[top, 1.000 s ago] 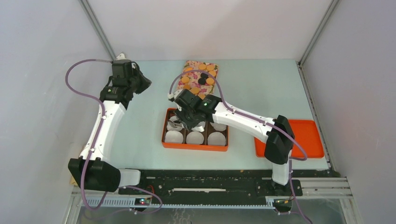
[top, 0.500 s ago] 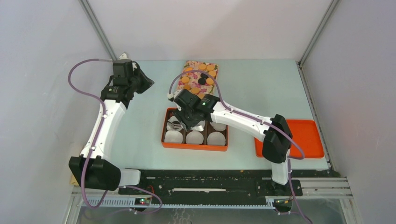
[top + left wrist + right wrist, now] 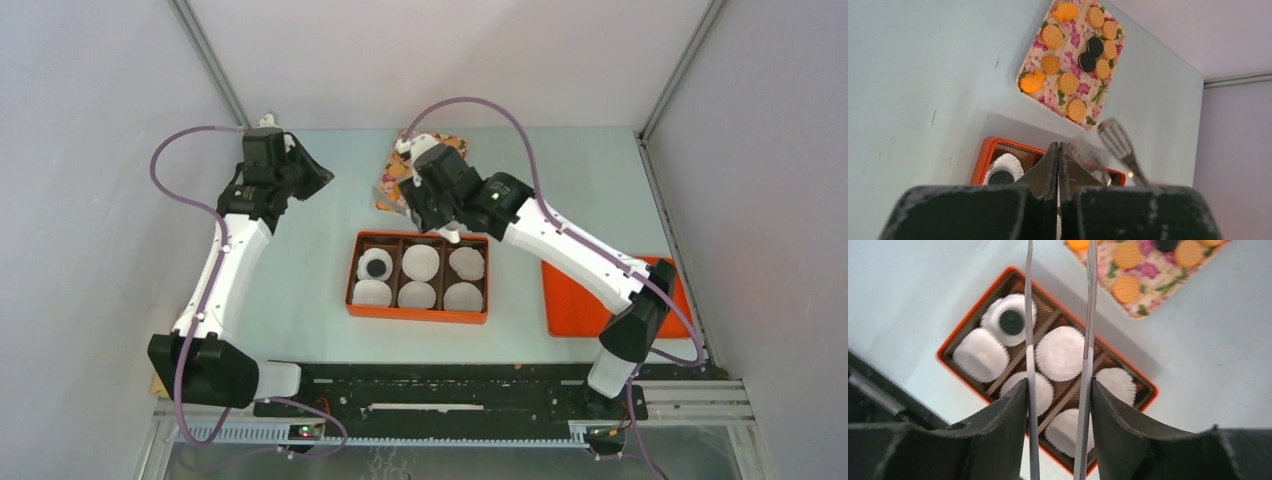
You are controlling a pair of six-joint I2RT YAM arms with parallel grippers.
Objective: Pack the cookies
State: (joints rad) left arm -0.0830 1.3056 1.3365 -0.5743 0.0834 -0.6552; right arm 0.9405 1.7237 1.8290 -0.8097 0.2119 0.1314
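Note:
Several orange-tan and two black cookies [image 3: 1068, 82] lie on a floral tray [image 3: 392, 170] at the back of the table. One black cookie [image 3: 376, 267] sits in the far-left paper cup of the orange box [image 3: 418, 313]; the other cups are empty. It also shows in the right wrist view [image 3: 1011, 322]. My right gripper [image 3: 445, 215] is shut on metal tongs [image 3: 1090, 315], whose arms are spread and empty, above the gap between tray and box. My left gripper [image 3: 315, 180] is shut and empty, left of the tray.
A flat orange tray [image 3: 572, 312] lies at the right, partly under the right arm. White walls enclose the table on three sides. The arms' rail runs along the near edge.
My right arm has pulled up and back from over the box's left cups toward the floral tray. The black cookie now lies in the far-left cup. The left arm has barely moved.

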